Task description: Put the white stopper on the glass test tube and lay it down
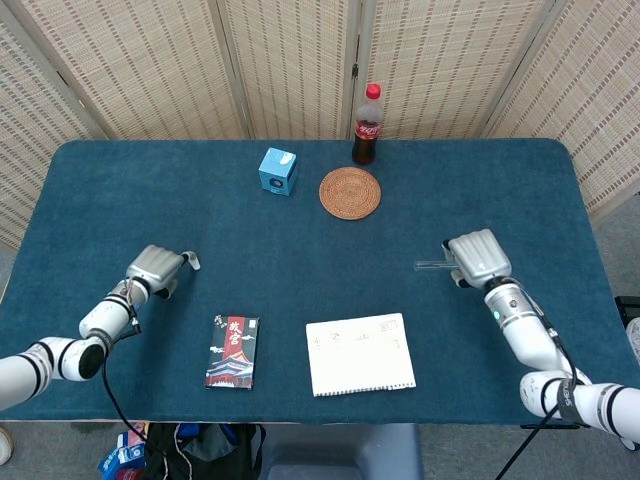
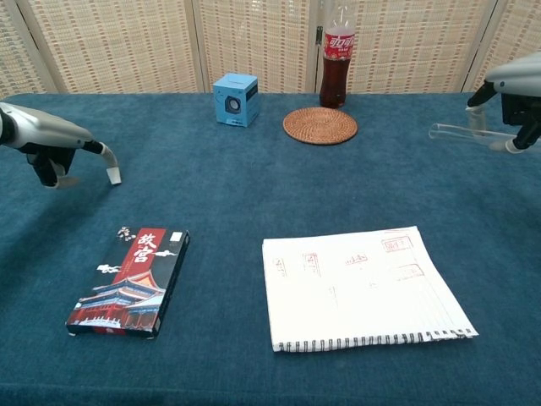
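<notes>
1. The left hand [image 2: 52, 152] is seen low over the left side of the blue table [image 1: 300, 230], its fingers curled in.
2. A small white stopper [image 2: 114, 175] is touched by the tip of one of the left hand's fingers; in the chest view it is seen against the cloth, though whether it touches the table cannot be made out.
3. The right hand [image 1: 478, 258] is held over the right side of the table, closed around one end of the glass test tube [image 2: 461, 131].
4. The tube is kept roughly level, its free end pointing toward the middle of the table, and it is raised clear of the surface.
5. The stopper and the tube are well apart, at opposite sides of the table.
6. A spiral notebook [image 1: 360, 353] lies at the front edge, near the middle, with a dark red-and-black box [image 1: 232, 350] lying flat to its left.
7. At the far side a blue cube [image 1: 277, 171], a round woven coaster [image 1: 350, 192] and a cola bottle [image 1: 366, 126] are set near each other, the bottle standing upright just behind the coaster.
8. Woven folding screens [image 1: 290, 60] are seen behind the table.
</notes>
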Controlling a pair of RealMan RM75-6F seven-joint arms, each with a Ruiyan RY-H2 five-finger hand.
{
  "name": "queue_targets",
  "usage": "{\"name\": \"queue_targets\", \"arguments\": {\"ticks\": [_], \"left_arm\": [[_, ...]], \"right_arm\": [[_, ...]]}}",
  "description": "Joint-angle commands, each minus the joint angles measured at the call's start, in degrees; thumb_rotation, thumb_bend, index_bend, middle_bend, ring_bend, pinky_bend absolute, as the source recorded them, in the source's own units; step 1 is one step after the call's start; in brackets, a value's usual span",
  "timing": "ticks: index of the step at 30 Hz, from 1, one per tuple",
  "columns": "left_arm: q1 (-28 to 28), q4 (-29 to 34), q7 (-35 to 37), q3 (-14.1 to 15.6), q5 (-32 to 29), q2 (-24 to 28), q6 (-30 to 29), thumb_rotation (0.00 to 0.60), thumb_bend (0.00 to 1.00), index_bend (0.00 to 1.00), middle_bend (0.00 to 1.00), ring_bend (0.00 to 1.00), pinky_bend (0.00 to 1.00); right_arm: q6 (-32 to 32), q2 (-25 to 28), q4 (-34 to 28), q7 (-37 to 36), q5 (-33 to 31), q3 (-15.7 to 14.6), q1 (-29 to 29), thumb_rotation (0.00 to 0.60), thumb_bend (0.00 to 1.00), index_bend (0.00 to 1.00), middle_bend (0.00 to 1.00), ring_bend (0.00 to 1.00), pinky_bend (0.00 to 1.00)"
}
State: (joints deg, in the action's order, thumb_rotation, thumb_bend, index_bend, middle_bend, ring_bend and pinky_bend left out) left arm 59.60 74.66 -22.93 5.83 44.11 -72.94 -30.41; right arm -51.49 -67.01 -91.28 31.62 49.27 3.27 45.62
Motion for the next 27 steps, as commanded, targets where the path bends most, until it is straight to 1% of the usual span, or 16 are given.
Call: {"name": "queue_targets", "arguments": {"ticks": [1,6,12,15,18,21,22,24,25,27], "left_arm": [[-0.5,1.0,0.1,0.4,0.6,0.6,-0.8,0.6,0.53,0.14,0.99,1.0,1.0],[-1.0,2.4,0.2,0.6,1.2,1.2,-1.6,0.6,0.53,0.14,0.99,1.0,1.0],[-1.3,3.7,0.6,0.1,2.1,1.8,-2.6,0.6,0.53,0.14,0.99,1.0,1.0],[-1.4,4.6,0.1,-0.2,2.1,2.4,-4.3,0.6,0.53,0.14,0.99,1.0,1.0],[-2.0,6.2,0.1,-1.4,2.8,3.3,-7.7,0.6,0.53,0.13,0.99,1.0,1.0],[-2.9,7.1,2.0,-3.2,4.0,3.9,-9.8,0.6,0.52,0.12,0.95,0.95,0.98],[-3.1,7.1,2.8,-3.7,4.4,4.0,-9.8,0.6,0.5,0.12,0.92,0.92,0.96],[-3.1,6.7,3.6,-4.1,4.8,4.4,-8.7,0.6,0.41,0.12,0.87,0.87,0.93],[-3.1,6.3,3.8,-4.4,4.9,4.3,-8.6,0.6,0.35,0.12,0.84,0.83,0.91],[-3.5,5.0,4.1,-5.0,5.6,3.5,-9.6,0.6,0.28,0.12,0.76,0.76,0.83]], "right_arm": [[-0.2,-0.1,-0.2,-0.1,0.2,0.0,-0.2,0.6,0.62,0.8,1.0,1.0,1.0],[-0.8,0.0,-0.8,0.0,0.7,-0.1,-0.5,0.6,0.62,0.8,1.0,1.0,1.0],[-1.4,0.4,-1.3,0.0,0.9,0.0,-1.0,0.6,0.62,0.8,1.0,1.0,1.0],[-1.5,0.5,-1.4,0.0,1.0,0.0,-1.1,0.6,0.62,0.8,1.0,1.0,1.0],[-1.5,0.7,-1.3,-0.2,1.1,0.2,-1.2,0.6,0.62,0.8,1.0,1.0,1.0],[-1.4,0.7,-1.3,-0.4,1.2,0.3,-1.3,0.6,0.62,0.8,1.0,1.0,1.0],[-1.4,0.7,-1.3,-0.5,1.3,0.3,-1.4,0.6,0.62,0.8,1.0,1.0,1.0],[-1.3,0.7,-1.3,-0.6,1.4,0.2,-1.5,0.6,0.62,0.8,1.0,1.0,1.0],[-1.3,0.7,-1.3,-0.6,1.4,0.2,-1.6,0.6,0.62,0.8,1.0,1.0,1.0],[-1.3,0.7,-1.2,-0.7,1.4,0.1,-1.7,0.6,0.62,0.8,1.0,1.0,1.0]]}}
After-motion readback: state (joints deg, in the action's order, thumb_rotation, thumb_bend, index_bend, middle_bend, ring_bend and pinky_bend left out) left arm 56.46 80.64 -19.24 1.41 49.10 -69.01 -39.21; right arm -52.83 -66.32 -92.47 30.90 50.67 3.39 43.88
